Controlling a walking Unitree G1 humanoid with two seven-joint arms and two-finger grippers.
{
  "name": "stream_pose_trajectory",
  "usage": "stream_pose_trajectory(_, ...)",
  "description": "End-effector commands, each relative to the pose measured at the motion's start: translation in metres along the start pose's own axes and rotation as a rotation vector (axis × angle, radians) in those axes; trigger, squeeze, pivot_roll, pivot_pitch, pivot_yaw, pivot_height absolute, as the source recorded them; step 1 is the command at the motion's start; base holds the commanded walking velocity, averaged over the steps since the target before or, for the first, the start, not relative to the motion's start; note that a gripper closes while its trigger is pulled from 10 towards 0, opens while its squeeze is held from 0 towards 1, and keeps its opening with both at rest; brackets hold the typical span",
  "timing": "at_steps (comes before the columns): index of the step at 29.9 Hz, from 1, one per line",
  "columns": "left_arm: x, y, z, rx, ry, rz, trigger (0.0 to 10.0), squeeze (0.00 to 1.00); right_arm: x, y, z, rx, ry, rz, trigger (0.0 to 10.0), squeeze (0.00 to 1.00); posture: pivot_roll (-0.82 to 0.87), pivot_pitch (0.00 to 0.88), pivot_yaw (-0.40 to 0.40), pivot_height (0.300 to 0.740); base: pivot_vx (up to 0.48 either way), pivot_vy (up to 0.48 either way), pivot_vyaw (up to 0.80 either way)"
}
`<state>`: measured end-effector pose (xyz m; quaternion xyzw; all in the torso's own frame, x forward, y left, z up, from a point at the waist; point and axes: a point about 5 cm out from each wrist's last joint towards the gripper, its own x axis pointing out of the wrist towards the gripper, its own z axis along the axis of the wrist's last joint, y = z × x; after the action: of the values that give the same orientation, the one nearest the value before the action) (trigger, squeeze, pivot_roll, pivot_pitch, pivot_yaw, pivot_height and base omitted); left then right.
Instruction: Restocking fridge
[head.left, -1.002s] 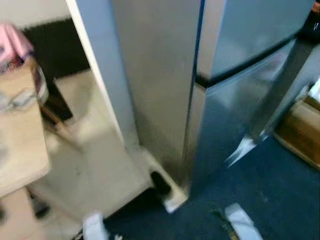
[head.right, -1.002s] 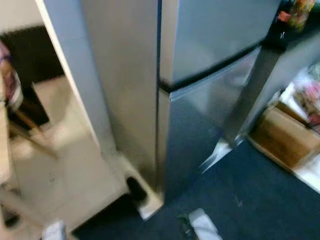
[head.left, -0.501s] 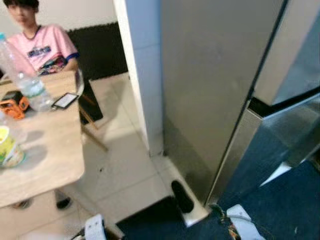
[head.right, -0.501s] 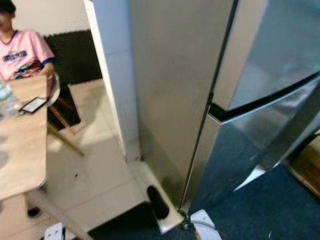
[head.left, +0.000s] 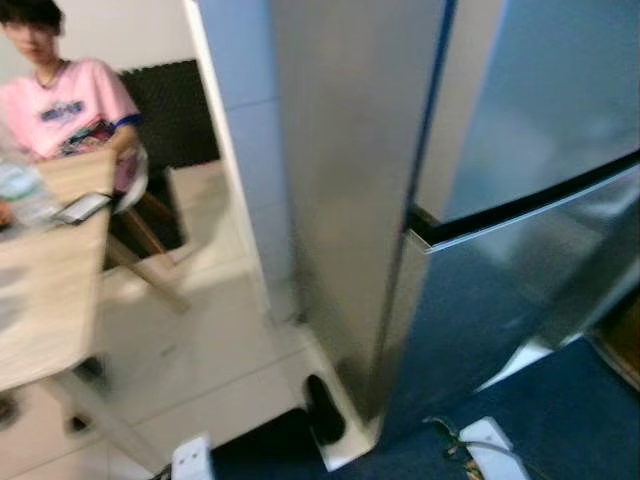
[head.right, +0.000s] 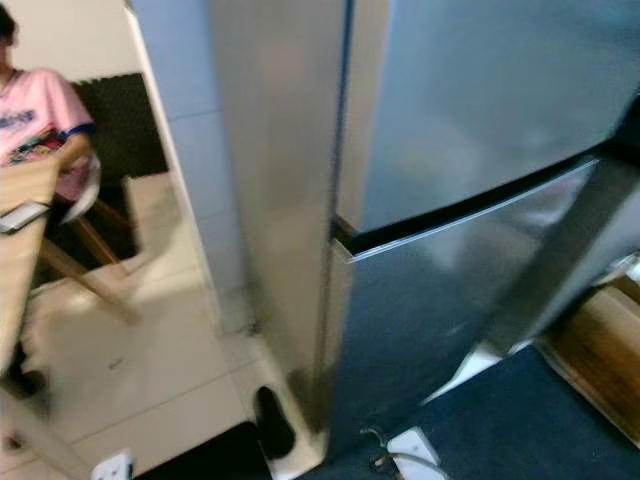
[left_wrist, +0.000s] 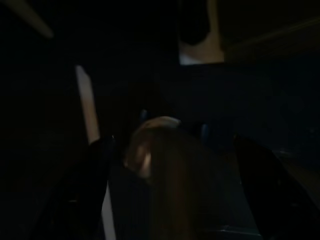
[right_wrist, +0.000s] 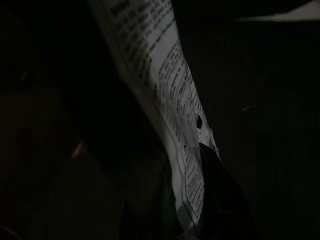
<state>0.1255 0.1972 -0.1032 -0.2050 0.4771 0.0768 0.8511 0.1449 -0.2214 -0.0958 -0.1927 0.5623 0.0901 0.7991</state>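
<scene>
A white part of the robot's left arm shows at 7 o'clock over the tiled floor. The silver fridge (head.left: 480, 200) stands upright, doors shut, its long axis vertical, from centre to 3 o'clock. A seated person (head.left: 70, 100) at a wooden table (head.left: 45, 300) sits at 10 o'clock. Neither gripper's finger state can be made out; the right wrist view shows a printed package (right_wrist: 175, 125).

Domestic kitchen with adjoining dining area. Indicated by a tall stainless-steel fridge (head.left: 480, 250), two doors shut, dark seam between upper and lower door, standing on a dark blue mat (head.left: 560, 400). Beside the fridge, a pale tiled wall column (head.left: 240, 150) and light floor tiles (head.left: 200, 360). At the left edge, a wooden dining table (head.left: 45, 300) carrying a phone (head.left: 82, 207) and a plastic bottle (head.left: 20, 185), with a seated person (head.left: 65, 105) in a pink shirt at its far corner.
</scene>
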Motion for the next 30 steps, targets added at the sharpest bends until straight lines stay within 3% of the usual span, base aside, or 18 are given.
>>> stream_pose_trajectory(1,0.000,-0.001,-0.002,-0.005,0.007,-0.006,10.0,0.00,-0.001,-0.007,0.004,0.006,-0.020,-0.019,10.0,0.00,-0.05,0.000,0.025,0.740,0.000,-0.439,0.00)
stream_pose_trajectory(8,0.000,0.000,-0.002,-0.031,0.004,0.005,10.0,0.00,-0.001,-0.007,0.003,0.000,-0.015,-0.016,10.0,0.00,-0.05,0.000,0.021,0.740,0.000,-0.391,0.00)
stream_pose_trajectory(12,0.000,0.000,-0.002,-0.034,-0.002,0.007,10.0,0.00,-0.001,-0.007,0.003,0.000,-0.014,-0.015,10.0,0.00,-0.05,0.000,0.021,0.740,0.000,0.000,0.00)
stream_pose_trajectory(24,-0.002,0.015,0.034,-0.130,-0.167,0.043,10.0,0.00,-0.001,-0.007,0.005,-0.008,-0.018,-0.007,10.0,0.00,-0.04,0.000,0.021,0.740,0.000,0.000,0.00)
stream_pose_trajectory(30,-0.002,0.014,0.041,-0.102,-0.177,0.001,10.0,0.00,-0.001,-0.007,0.005,-0.016,-0.016,-0.004,10.0,0.00,-0.04,0.000,0.020,0.740,0.000,-0.231,0.00)
